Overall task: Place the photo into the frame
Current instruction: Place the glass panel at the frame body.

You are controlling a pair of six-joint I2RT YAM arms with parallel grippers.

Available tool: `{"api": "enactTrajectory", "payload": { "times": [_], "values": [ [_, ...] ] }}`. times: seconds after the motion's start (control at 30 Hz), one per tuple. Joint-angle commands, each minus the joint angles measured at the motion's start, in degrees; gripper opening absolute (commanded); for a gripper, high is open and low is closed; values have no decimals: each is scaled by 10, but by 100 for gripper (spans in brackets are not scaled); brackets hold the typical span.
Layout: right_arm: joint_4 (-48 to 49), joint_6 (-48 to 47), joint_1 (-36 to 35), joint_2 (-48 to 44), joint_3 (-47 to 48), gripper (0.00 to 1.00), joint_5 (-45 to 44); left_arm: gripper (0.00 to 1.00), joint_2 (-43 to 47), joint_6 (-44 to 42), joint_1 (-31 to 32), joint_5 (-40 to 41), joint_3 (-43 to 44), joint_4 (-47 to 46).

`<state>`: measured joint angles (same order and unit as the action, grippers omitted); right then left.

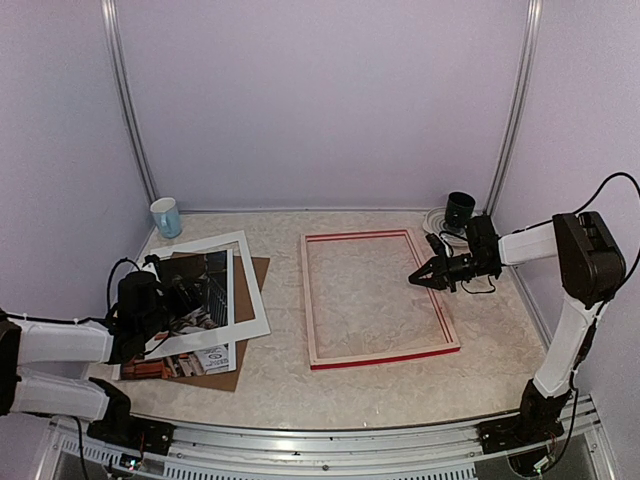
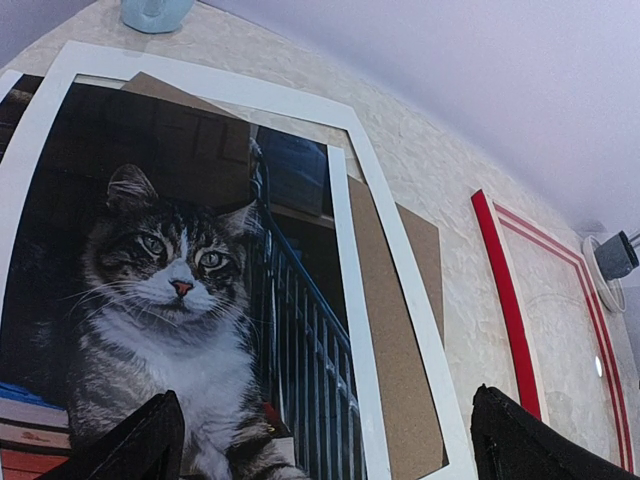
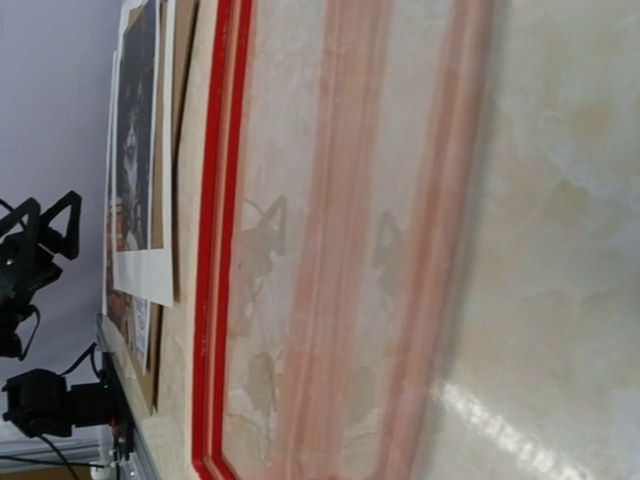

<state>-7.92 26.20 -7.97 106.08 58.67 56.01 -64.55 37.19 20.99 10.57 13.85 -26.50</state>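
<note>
The photo (image 1: 195,290), a tabby cat on a dark ground, lies flat at the left under the white mat (image 1: 255,300) and on the brown backing board (image 1: 248,345). It fills the left half or so of the left wrist view (image 2: 170,290). My left gripper (image 1: 180,300) hovers low over the photo's near part, open wide and empty, with one black fingertip (image 2: 140,445) at each lower corner of that view. The red frame (image 1: 380,295) lies flat in the middle, empty, and shows in the right wrist view (image 3: 215,250). My right gripper (image 1: 422,276) is shut above the frame's right rail; its fingers are out of its own view.
A pale blue cup (image 1: 166,216) stands at the back left. A black cup on a white plate (image 1: 455,212) stands at the back right. Walls close off the back and both sides.
</note>
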Motion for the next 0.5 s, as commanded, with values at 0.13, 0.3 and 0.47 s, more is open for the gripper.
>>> {"api": "enactTrajectory", "payload": {
  "times": [0.13,0.3,0.47],
  "values": [
    [4,6,5,2,4,0,44,99,5,-4,1,5,-4,0],
    [2,6,-2,0,3,6,42,99,3,-3,0,3,-4,-1],
    [-2,6,-9,0,8,7,44,99,0,-3,1,4,-4,-1]
  ]
}}
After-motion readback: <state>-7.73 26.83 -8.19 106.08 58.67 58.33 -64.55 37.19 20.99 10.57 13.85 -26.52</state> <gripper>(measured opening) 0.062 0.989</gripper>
